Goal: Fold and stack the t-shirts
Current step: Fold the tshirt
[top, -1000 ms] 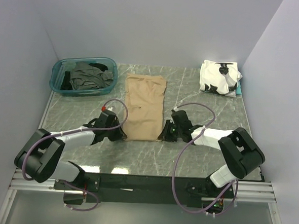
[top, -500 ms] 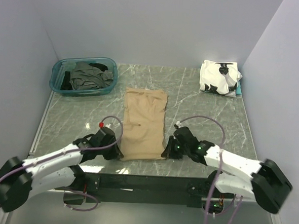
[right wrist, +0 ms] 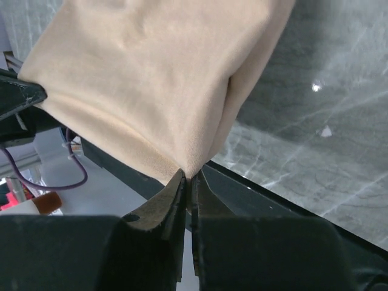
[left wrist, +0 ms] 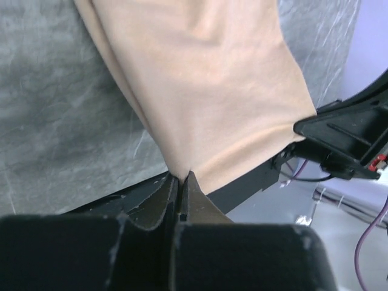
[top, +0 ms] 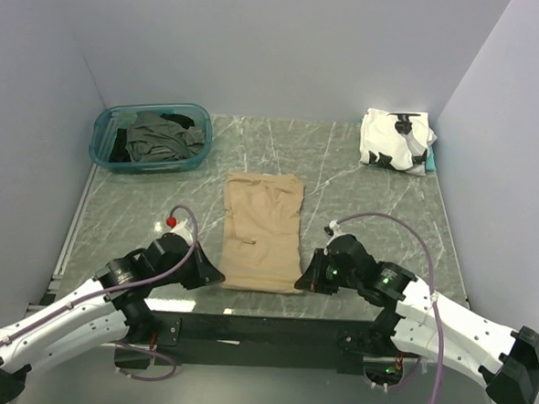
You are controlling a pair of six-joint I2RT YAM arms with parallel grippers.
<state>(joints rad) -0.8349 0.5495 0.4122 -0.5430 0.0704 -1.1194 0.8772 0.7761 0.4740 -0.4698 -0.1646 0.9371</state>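
Tan t-shirt (top: pixel 262 231) pinched at its near corners by left hand (top: pixel 214 275) and right hand (top: pixel 304 281), both arms stretched low

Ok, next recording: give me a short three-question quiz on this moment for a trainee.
1. True or false: the left gripper and right gripper are each shut on a near corner of the tan t-shirt.
2. Where is the white t-shirt with black patches? A) near left edge B) far right corner of the table C) under the tan t-shirt
3. What holds the dark shirts?
Key: 1 true; 2 B; 3 the teal bin.
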